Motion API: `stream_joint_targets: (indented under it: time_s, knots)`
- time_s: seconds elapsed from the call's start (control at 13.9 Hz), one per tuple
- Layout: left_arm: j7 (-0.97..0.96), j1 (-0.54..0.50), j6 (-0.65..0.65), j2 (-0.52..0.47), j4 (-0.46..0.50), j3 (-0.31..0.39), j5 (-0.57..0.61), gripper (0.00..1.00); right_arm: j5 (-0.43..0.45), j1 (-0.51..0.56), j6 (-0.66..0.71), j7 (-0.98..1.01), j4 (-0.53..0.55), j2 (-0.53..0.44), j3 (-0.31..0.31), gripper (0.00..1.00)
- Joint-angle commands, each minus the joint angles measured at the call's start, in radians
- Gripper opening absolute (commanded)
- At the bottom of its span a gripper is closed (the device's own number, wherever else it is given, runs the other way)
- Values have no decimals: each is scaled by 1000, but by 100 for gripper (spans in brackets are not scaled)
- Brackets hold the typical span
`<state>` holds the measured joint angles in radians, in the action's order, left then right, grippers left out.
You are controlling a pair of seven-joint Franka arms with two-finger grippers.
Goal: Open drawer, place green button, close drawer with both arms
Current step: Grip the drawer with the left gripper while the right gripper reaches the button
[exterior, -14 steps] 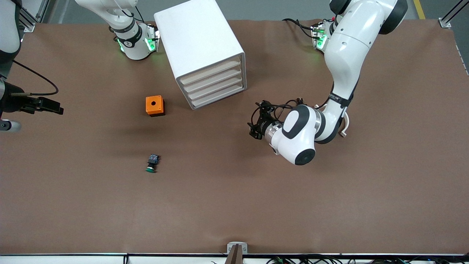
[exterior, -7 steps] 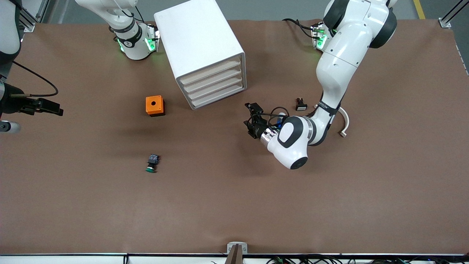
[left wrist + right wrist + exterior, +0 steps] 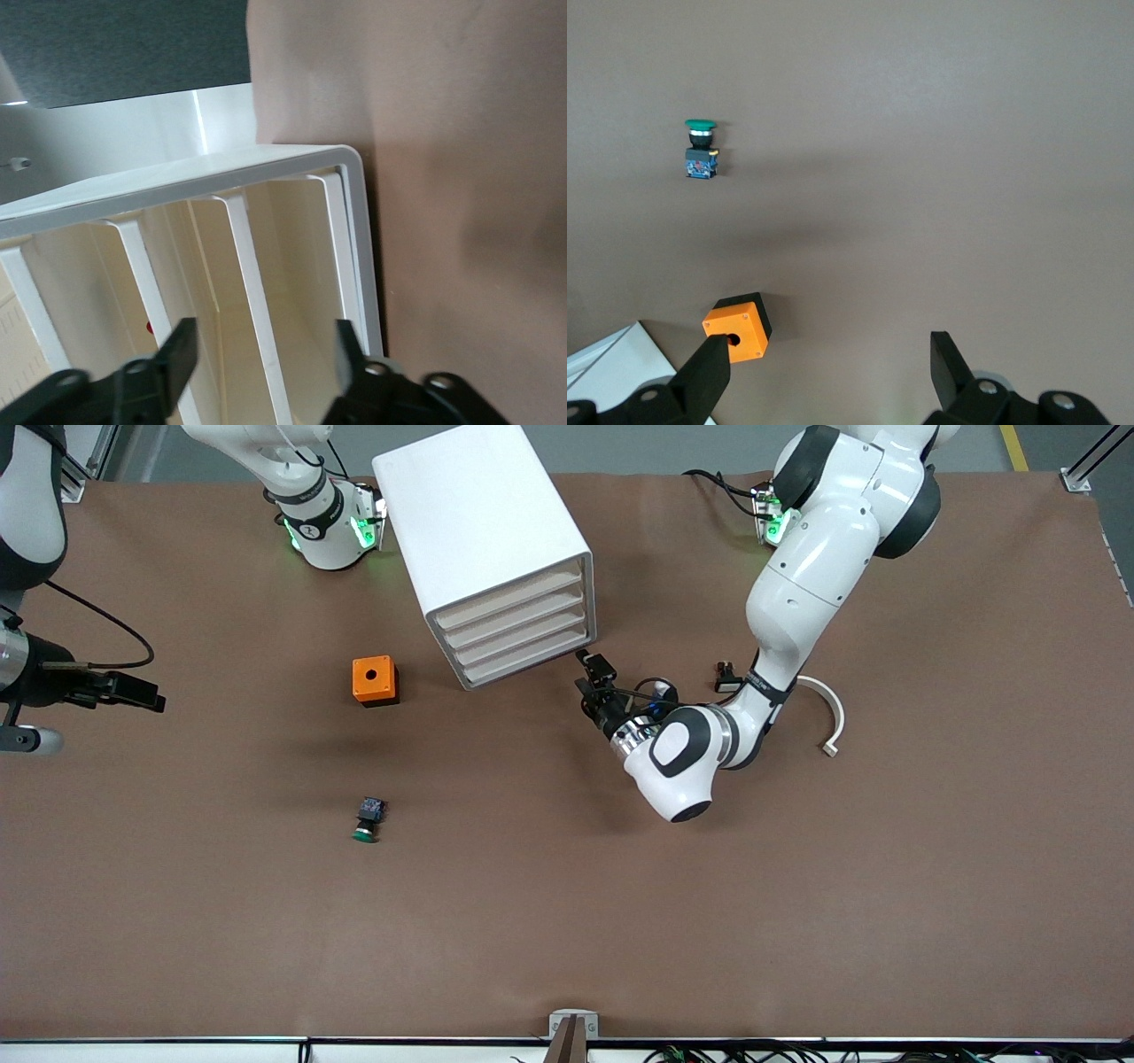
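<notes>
The white cabinet [image 3: 483,531] stands toward the robots' bases, and all four drawers look shut. The lowest drawer [image 3: 534,657] lies next to the table; it also shows in the left wrist view [image 3: 292,266]. My left gripper [image 3: 591,679] is open and empty just in front of the cabinet's lower drawers, at the corner toward the left arm's end, and not touching; its fingers [image 3: 182,352] frame the drawer fronts. The green-capped button [image 3: 367,820] lies on its side on the table, nearer the front camera than the cabinet, also in the right wrist view [image 3: 702,150]. My right gripper [image 3: 133,690] is open and empty, held up at the right arm's end.
An orange box with a hole [image 3: 375,680] sits beside the cabinet toward the right arm's end, also in the right wrist view [image 3: 737,327]. A black switch [image 3: 727,678] and a white curved piece [image 3: 828,717] lie by the left arm.
My left arm has swung its gripper toward the cabinet's drawer fronts, uncovering the black switch. My right gripper has shifted slightly toward the table's middle.
</notes>
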<state>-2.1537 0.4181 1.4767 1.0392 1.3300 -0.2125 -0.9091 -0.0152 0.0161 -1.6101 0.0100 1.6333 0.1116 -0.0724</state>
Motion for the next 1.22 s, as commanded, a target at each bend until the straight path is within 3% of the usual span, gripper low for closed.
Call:
stream_joint_targets:
  time_s: [0.0, 0.14, 0.57, 1.01, 1.15]
  knots:
    - [-20, 10, -35, 48, -23, -13, -31, 50, -11, -18, -66, -24, 34, 5, 2, 100]
    - [-20, 22, -53, 58, -23, -13, -53, 48, -60, -22, -129, -24, 80, 5, 2, 100]
    - [-20, 50, -78, 71, -14, -13, -76, 48, -54, -111, -235, -119, 97, 72, 0, 100]
    - [-20, 110, -78, 76, -14, -13, -85, 48, -48, -194, -461, -220, 177, 160, 0, 100]
    - [-20, 128, -78, 76, -12, -13, -85, 43, -42, -218, -516, -246, 177, 197, 0, 100]
